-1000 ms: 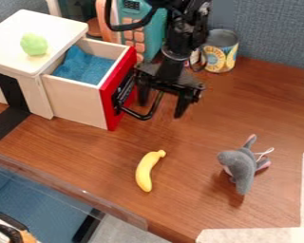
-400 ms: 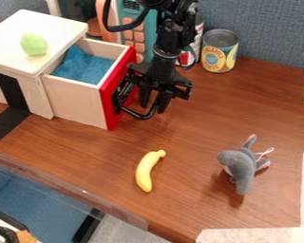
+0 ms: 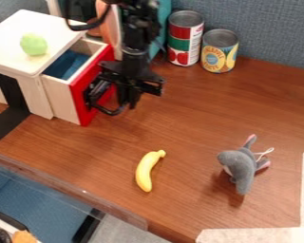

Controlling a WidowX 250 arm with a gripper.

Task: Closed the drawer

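The gripper (image 3: pixel 128 103) hangs at the red drawer front, with its fingers close together around the outer part of the black drawer handle (image 3: pixel 109 112). The drawer (image 3: pixel 61 97) has pale wooden sides and a red front (image 3: pixel 85 118). It sticks partway out of the white cabinet (image 3: pixel 8 54), and blue cloth (image 3: pixel 67 65) lies inside. Part of the red front and the handle's upper end are hidden behind the gripper.
A green round object (image 3: pixel 33 44) sits on the cabinet top. Two cans, a red and green one (image 3: pixel 184 40) and a yellow one (image 3: pixel 219 53), stand at the back. A banana (image 3: pixel 147 170) and a grey plush toy (image 3: pixel 242 166) lie on the table (image 3: pixel 186 114).
The gripper has moved left and its fingers have come together at the handle. The drawer has slid inward toward the cabinet, and the red and green can has come into full view.
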